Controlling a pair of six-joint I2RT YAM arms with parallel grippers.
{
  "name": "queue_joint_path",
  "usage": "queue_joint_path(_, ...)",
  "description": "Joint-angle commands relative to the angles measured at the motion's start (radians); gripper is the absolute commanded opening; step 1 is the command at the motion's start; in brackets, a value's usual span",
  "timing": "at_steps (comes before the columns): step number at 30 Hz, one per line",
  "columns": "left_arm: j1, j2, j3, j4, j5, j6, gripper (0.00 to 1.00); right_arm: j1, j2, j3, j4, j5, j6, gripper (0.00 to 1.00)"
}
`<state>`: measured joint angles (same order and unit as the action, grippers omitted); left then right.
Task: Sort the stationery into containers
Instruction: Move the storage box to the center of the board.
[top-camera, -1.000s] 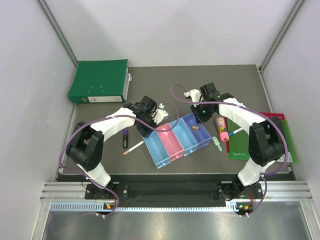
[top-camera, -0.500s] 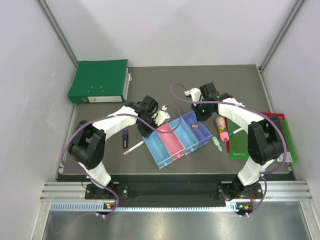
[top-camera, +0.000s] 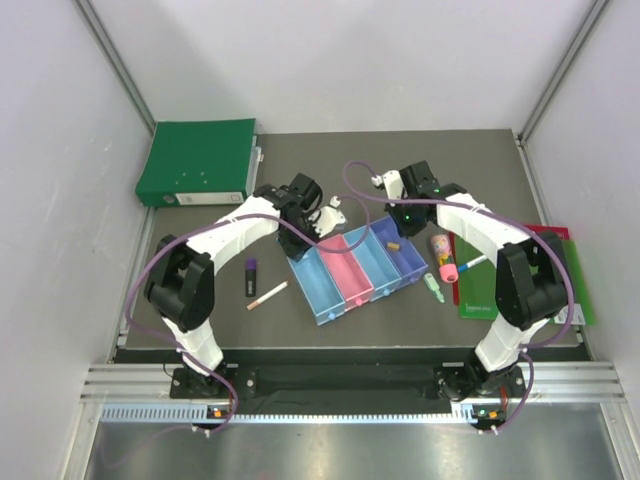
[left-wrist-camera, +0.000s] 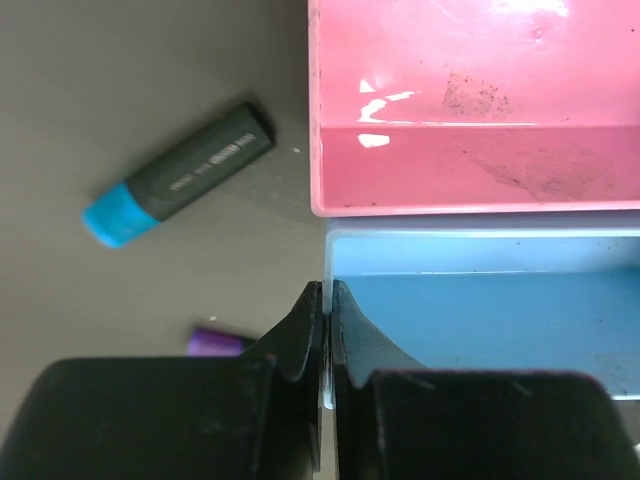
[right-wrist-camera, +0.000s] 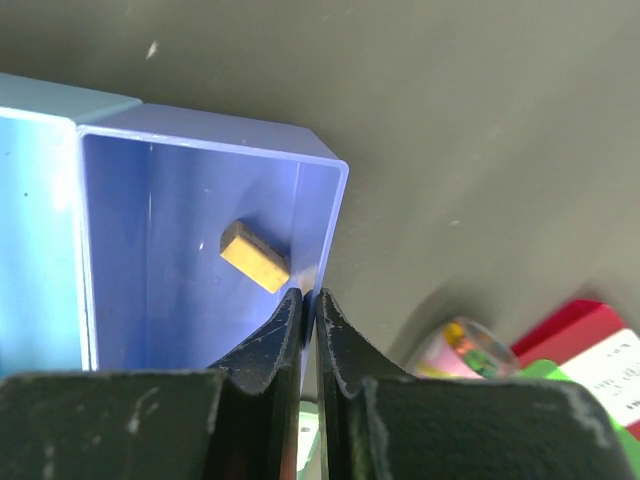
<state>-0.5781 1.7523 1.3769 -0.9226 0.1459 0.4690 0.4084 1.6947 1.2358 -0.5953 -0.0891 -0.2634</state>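
Clamping with left hand (left-wrist-camera: 327, 290) on far end wall of light-blue bin (left-wrist-camera: 480, 310); pink bin (left-wrist-camera: 470, 100) just beyond, blue-capped marker (left-wrist-camera: 175, 175) ahead-left. Clamping with right hand (right-wrist-camera: 309, 298) on wall of violet bin (right-wrist-camera: 150, 220); tan block (right-wrist-camera: 255, 256) inside, just ahead.

purple marker (left-wrist-camera: 214, 343): mostly behind left claw (left-wrist-camera: 327, 300) | pink tray (left-wrist-camera: 480, 170): cut by top edge | red book (right-wrist-camera: 585, 322): cut by right edge

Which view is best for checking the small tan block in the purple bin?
Right wrist. The tan block fills a good patch of the frame, lying on the purple bin's floor just ahead of the right gripper. Top external shows it only as a speck. Left wrist misses it.
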Motion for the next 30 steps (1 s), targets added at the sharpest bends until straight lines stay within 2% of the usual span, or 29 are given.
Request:
queue_joint_path(1,-0.005,0.004,0.120,0.044,0.014,0.014,0.00,0.020,-0.040,0.080,-0.018,0.018,0.009,0.00)
queue_joint_path(12,-0.006,0.079,0.203,0.083,-0.035,0.146,0.00,0.018,-0.030,0.155,-0.003,0.086,0.015,0.00)
queue_joint_path(30,-0.002,0.153,0.261,0.212,-0.069,0.212,0.00,-0.003,0.034,0.220,0.028,0.163,0.013,0.00)
